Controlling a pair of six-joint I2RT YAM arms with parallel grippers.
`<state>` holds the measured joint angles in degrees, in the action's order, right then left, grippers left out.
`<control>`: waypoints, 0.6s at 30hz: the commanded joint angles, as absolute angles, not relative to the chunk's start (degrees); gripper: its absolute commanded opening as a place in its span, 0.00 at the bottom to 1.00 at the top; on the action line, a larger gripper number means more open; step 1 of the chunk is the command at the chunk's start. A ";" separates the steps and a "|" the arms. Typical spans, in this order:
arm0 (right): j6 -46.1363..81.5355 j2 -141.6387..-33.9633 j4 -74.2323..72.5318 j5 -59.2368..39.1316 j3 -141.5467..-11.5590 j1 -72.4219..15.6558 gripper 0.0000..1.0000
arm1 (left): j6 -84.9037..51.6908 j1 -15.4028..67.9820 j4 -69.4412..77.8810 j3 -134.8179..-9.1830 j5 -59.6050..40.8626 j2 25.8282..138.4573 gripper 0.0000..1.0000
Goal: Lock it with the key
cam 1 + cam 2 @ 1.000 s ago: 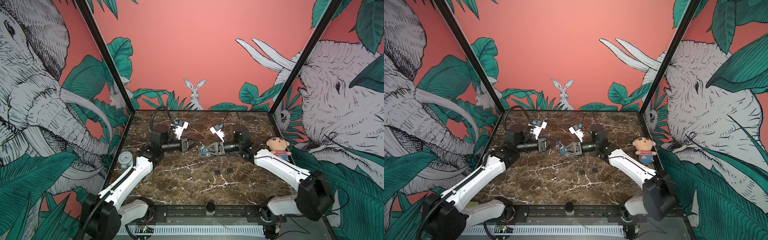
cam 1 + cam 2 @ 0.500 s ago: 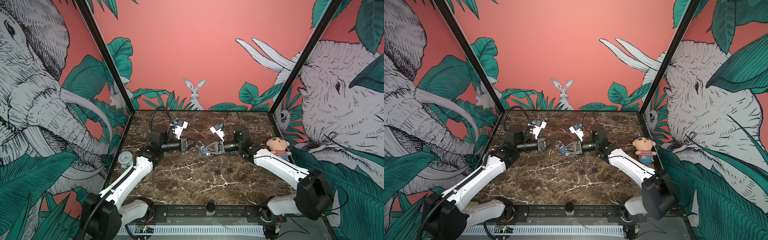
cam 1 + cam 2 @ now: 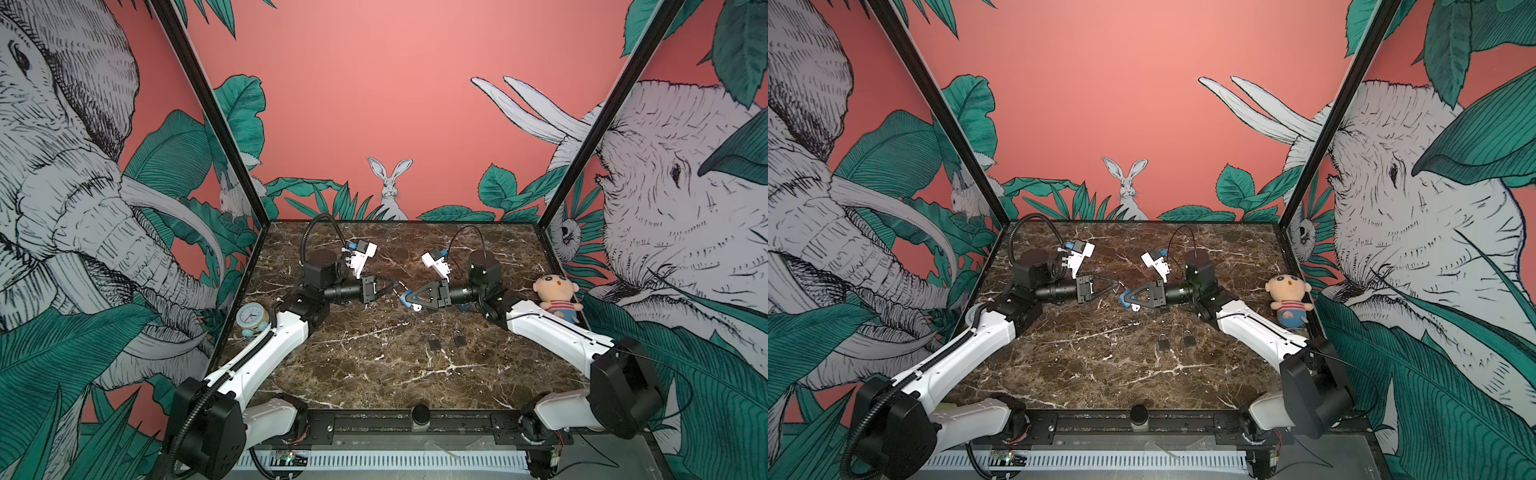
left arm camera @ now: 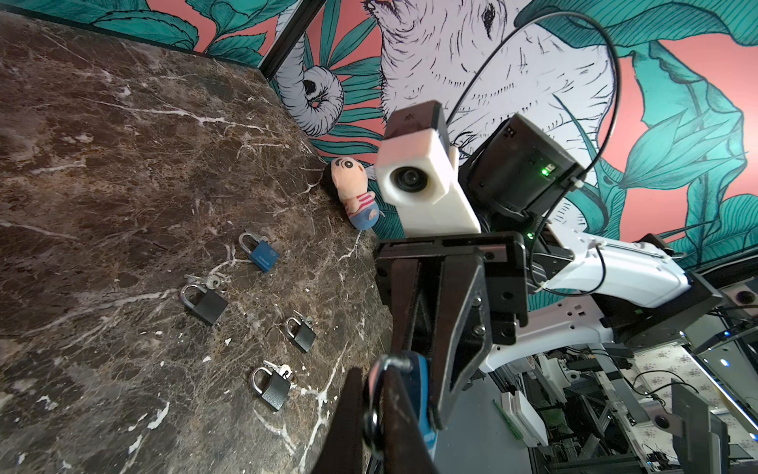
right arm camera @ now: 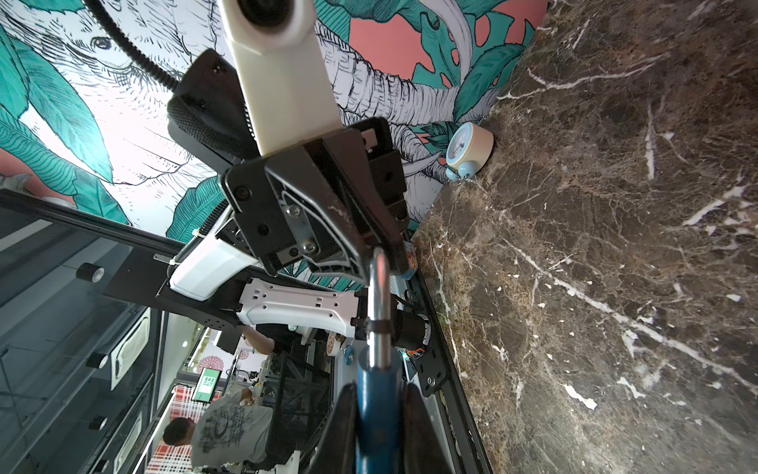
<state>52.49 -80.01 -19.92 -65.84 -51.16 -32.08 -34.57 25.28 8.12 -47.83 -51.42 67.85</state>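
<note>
A blue padlock (image 3: pixel 404 300) (image 3: pixel 1123 300) hangs in mid-air over the middle of the marble table (image 3: pixel 374 374). My right gripper (image 3: pixel 409 298) (image 3: pixel 1128 297) (image 5: pixel 377 396) is shut on its blue body (image 5: pixel 377 414). The silver shackle (image 5: pixel 379 287) (image 4: pixel 389 363) points toward my left gripper (image 3: pixel 398 286) (image 3: pixel 1116 286) (image 4: pixel 373 383), which is shut on it. A small pale key (image 3: pixel 417 308) (image 3: pixel 1136 308) shows just under the lock body. The two grippers meet tip to tip.
Several more padlocks lie on the table: a blue one (image 4: pixel 259 252) and three black ones (image 4: pixel 204 301) (image 4: pixel 301 334) (image 4: pixel 270 383), some with keys beside them. A plush doll (image 3: pixel 557 297) sits at the right wall. A small clock (image 3: pixel 251 318) stands at the left wall.
My left gripper has closed the last bit onto the shackle. Both arms and the padlock stay in the same place.
</note>
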 commanded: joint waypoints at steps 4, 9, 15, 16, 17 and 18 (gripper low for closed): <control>53.38 -79.35 -30.68 -68.21 -53.00 -32.43 0.00 | -35.78 25.59 8.05 -44.62 -51.51 68.95 0.00; 52.83 -79.58 -30.35 -67.47 -53.17 -32.43 0.00 | -39.59 25.66 12.95 -41.87 -52.38 68.40 0.00; 51.99 -80.32 -29.62 -66.38 -53.76 -32.42 0.00 | -41.11 27.08 13.52 -39.95 -52.80 66.48 0.00; 51.96 -80.49 -29.50 -66.27 -53.87 -32.43 0.00 | -41.12 27.45 13.30 -39.82 -52.92 66.29 0.00; 51.99 -80.69 -29.55 -66.18 -53.99 -32.42 0.00 | -41.19 27.81 12.88 -39.73 -52.93 66.01 0.00; 51.85 -80.93 -29.49 -66.07 -54.10 -32.38 0.00 | -41.26 28.23 12.69 -39.58 -52.96 65.67 0.00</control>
